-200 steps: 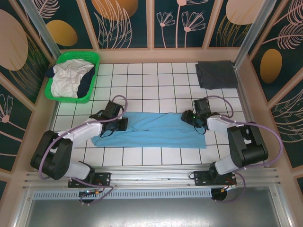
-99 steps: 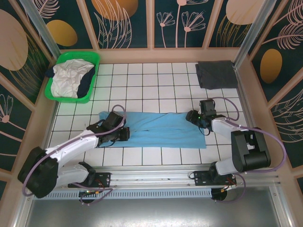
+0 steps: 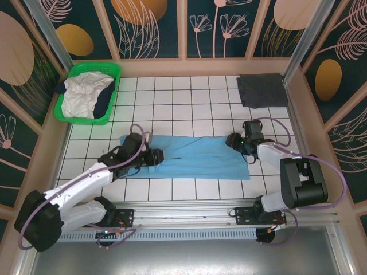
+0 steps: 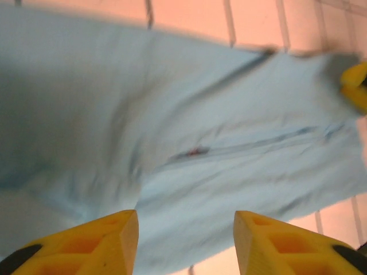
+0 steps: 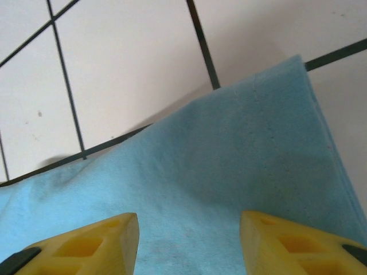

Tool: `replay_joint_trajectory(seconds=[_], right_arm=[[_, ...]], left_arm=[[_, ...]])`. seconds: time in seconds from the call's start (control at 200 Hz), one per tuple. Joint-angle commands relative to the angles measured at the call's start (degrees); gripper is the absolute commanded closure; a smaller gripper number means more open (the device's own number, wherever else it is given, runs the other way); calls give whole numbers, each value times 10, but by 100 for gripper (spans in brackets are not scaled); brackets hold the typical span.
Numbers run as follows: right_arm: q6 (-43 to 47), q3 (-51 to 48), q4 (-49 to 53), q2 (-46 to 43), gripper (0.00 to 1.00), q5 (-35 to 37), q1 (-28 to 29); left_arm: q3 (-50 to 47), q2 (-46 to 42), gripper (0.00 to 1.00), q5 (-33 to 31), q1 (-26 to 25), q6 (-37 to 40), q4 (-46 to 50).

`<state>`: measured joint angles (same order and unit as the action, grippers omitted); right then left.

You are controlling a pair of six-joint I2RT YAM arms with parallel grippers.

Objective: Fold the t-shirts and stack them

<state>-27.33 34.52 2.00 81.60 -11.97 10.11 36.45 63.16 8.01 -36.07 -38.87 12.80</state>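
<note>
The light blue t-shirt (image 3: 198,156) lies flat at the middle of the bench (image 3: 183,109), already narrowed into a long strip running from 9 o'clock to 3 o'clock. The left claw (image 4: 186,243) hangs well above its 9 o'clock end, the yellow fingers (image 4: 86,243) spread wide with nothing between them but the cloth below. In the left wrist view a small reddish print shows near the middle of the fabric, though that view is blurred.

The right claw (image 5: 189,240) sits over the 3 o'clock end, just above the corner towards 12 o'clock. It is spread too and pinches nothing; the hem and corner lie plain beneath it.

I judge the lengthwise fold done and the crosswise fold about to begin. The next move calls for each claw to drop onto its end and close on all the layers at once, since a pinch that takes only the top layer would undo the strip. One end must then be carried over the other, with the edges kept square.

Around this, a green basket (image 3: 100,69) stands at 10 o'clock with a white tee (image 3: 80,94) and a navy one (image 3: 104,106) crumpled inside, not yet folded. At 1 o'clock a dark grey tee (image 3: 262,90) lies folded, well apart from the blue one, and looks like the start of the stack. Nothing lies between it and the blue shirt, though the right arm's own cable loops close by
</note>
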Motion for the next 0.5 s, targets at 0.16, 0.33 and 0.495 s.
replay_joint_trajectory(seconds=[0.16,0.33,0.495], right_arm=[[-5,-8,-40,-3,49,-32,8],[2,-7,-53,6,49,-39,9],[7,11,-45,4,48,-37,9]], left_arm=[[94,114,45,-191,53,75,15],[66,178,54,-137,88,75,-15],[16,152,61,-109,88,47,9]])
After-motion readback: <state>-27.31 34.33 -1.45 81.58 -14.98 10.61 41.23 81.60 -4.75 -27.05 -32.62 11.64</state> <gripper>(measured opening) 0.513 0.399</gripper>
